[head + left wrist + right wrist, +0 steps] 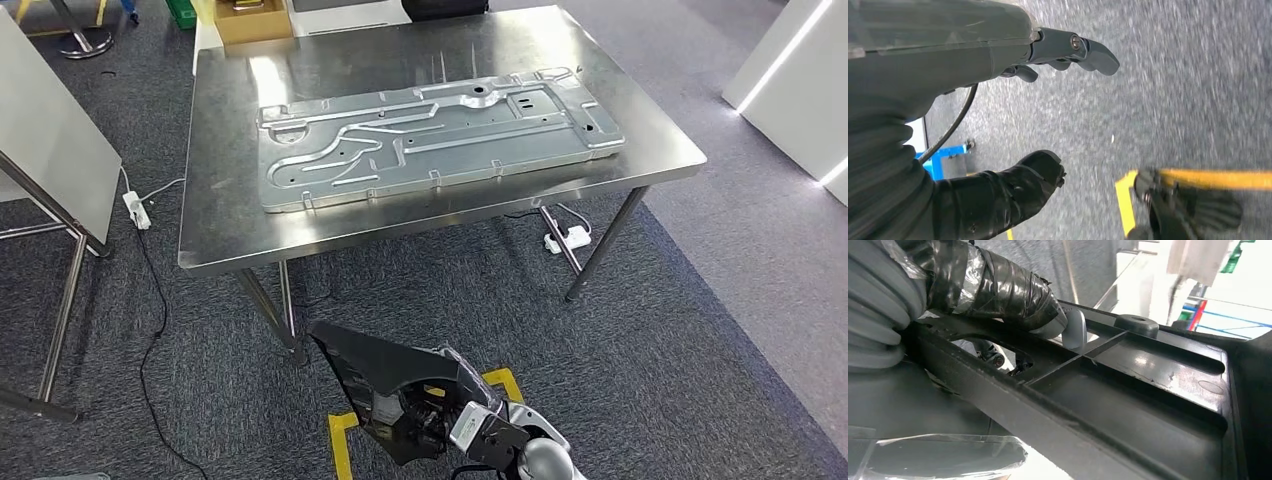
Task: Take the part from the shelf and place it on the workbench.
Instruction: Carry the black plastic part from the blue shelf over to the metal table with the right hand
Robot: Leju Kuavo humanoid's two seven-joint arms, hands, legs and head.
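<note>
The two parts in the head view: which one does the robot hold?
The black plastic part, gripped by the right hand; the large silver panel lies on the workbench.

1. No text, label, brand, number or sign is showing legibly in any view.

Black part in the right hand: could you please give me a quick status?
Right hand grips black part, short of the workbench. Left hand empty, fingers apart. Metal panel covers the bench middle.
</note>
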